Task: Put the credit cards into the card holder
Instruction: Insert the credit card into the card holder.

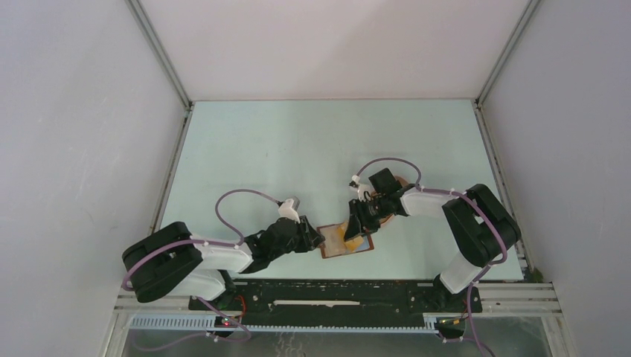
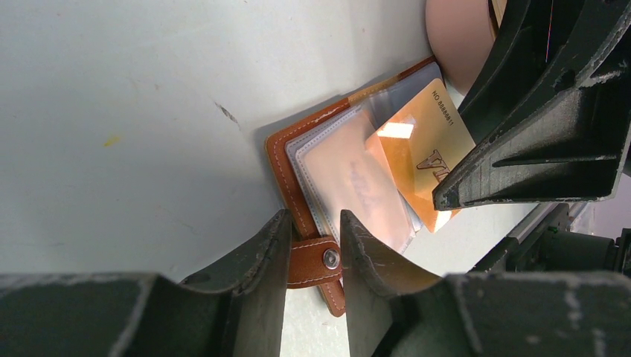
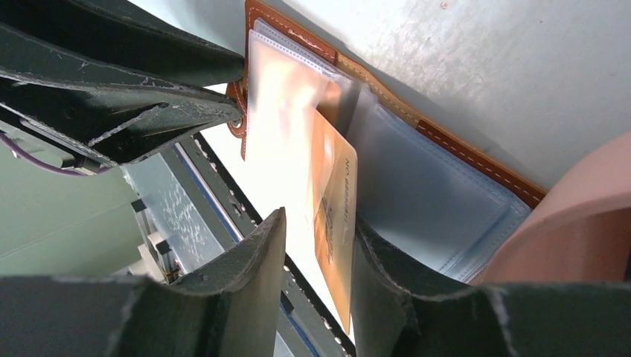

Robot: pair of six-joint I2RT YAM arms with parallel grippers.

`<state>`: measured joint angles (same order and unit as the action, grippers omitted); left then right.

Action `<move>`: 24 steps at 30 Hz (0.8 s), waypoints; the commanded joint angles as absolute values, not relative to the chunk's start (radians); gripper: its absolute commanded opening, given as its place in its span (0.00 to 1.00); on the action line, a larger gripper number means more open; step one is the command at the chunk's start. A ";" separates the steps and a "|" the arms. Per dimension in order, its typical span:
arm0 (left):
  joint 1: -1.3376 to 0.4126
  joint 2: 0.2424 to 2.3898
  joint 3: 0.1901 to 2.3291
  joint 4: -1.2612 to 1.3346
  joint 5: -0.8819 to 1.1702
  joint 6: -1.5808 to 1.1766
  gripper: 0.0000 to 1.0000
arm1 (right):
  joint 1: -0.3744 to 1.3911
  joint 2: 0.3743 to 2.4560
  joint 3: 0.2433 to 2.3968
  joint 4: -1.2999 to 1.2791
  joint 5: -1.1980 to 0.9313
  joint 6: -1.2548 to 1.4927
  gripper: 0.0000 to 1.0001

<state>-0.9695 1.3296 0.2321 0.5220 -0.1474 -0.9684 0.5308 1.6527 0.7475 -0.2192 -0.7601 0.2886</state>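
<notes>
The reddish-brown card holder lies open near the table's front edge, with its clear sleeves facing up. My left gripper is closing on its snap tab. A yellow-orange credit card has one end tucked among the sleeves. Its other end stands on edge between the jaws of my right gripper. This card leans on the right finger, with a gap to the left finger. The card holder's brown edge shows beyond it. Another card shows through a clear sleeve.
A pink oval tray sits just behind the card holder, under my right wrist, and shows in the right wrist view. The two grippers are close together over the card holder. The metal rail runs along the near edge.
</notes>
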 commanded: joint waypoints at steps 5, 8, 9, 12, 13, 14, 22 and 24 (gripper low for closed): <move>-0.980 1.347 0.235 0.433 -0.137 -0.948 0.35 | 0.523 1.649 0.769 -0.243 -0.712 0.293 0.22; -0.983 1.358 0.239 0.436 -0.134 -0.951 0.34 | 0.519 1.660 0.769 -0.240 -0.711 0.313 0.11; -0.982 1.361 0.240 0.437 -0.135 -0.951 0.34 | 0.517 1.664 0.769 -0.239 -0.713 0.318 0.07; -0.983 1.362 0.243 0.440 -0.133 -0.953 0.34 | 0.511 1.676 0.761 -0.224 -0.726 0.339 0.00; -0.983 1.362 0.243 0.442 -0.133 -0.953 0.34 | 0.510 1.680 0.756 -0.217 -0.728 0.347 0.00; -0.983 1.363 0.242 0.447 -0.130 -0.954 0.34 | 0.507 1.684 0.751 -0.212 -0.732 0.353 0.00; -0.985 1.394 0.236 0.495 -0.102 -0.963 0.33 | 0.497 1.706 0.748 -0.170 -0.767 0.383 0.00; -0.986 1.403 0.236 0.504 -0.096 -0.965 0.33 | 0.500 1.710 0.749 -0.162 -0.764 0.388 0.00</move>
<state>-0.9707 1.3594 0.2321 0.5617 -0.1364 -0.9691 0.5022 1.6936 0.7475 -0.1959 -0.7811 0.3599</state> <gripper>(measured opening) 0.334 0.008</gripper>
